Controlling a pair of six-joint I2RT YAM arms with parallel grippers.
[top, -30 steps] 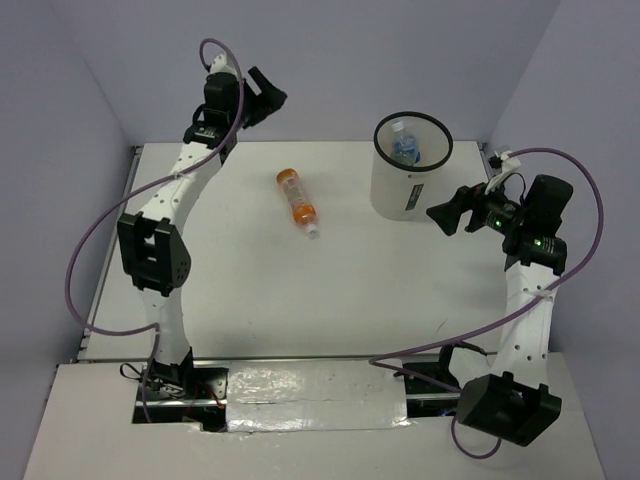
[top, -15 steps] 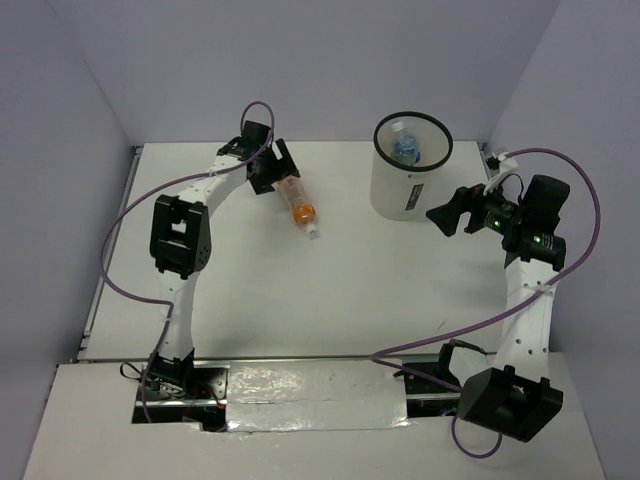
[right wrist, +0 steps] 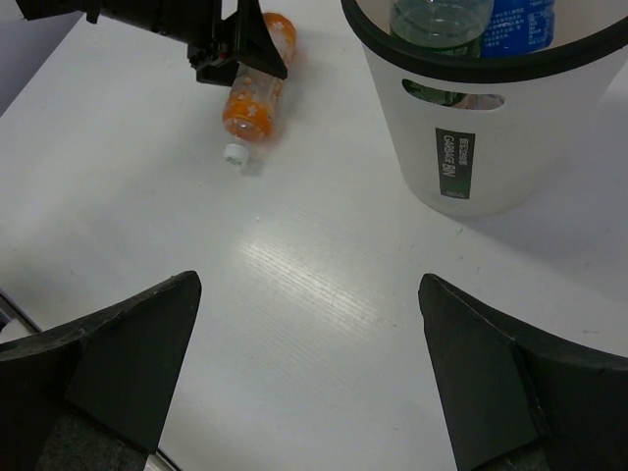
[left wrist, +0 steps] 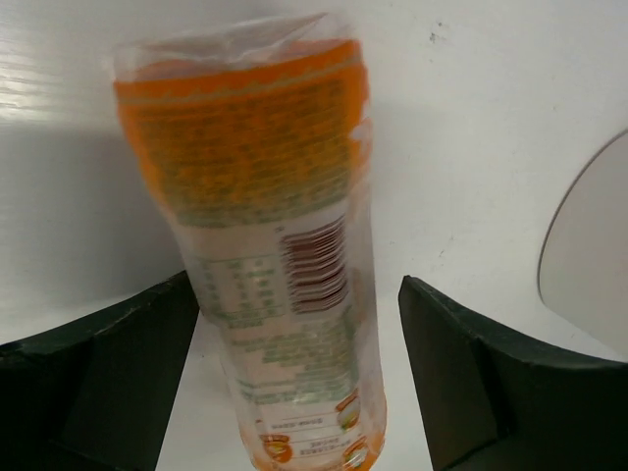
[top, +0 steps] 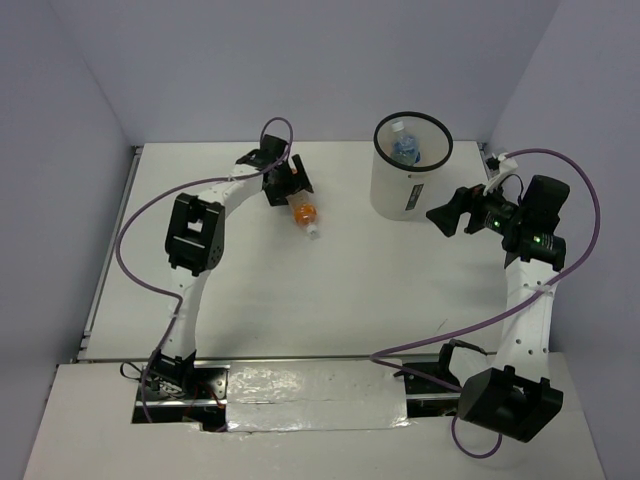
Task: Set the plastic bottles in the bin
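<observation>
Since the orange bottle [top: 304, 212] is lying on its side on the table [top: 250, 300], well apart from the bin [top: 400, 195], I'd take it mid-body. My left gripper [left wrist: 296, 294] is spread wide with a finger on either side, no contact that I can see. It looks light and thin-walled with a slick wrapper, so too much squeeze could dent it or pop it loose. The right gripper [right wrist: 309, 285] is wide open too, empty, parked beside the bin — its tall rim is the only hurdle, with blue-label bottles [top: 406, 150] already inside.
</observation>
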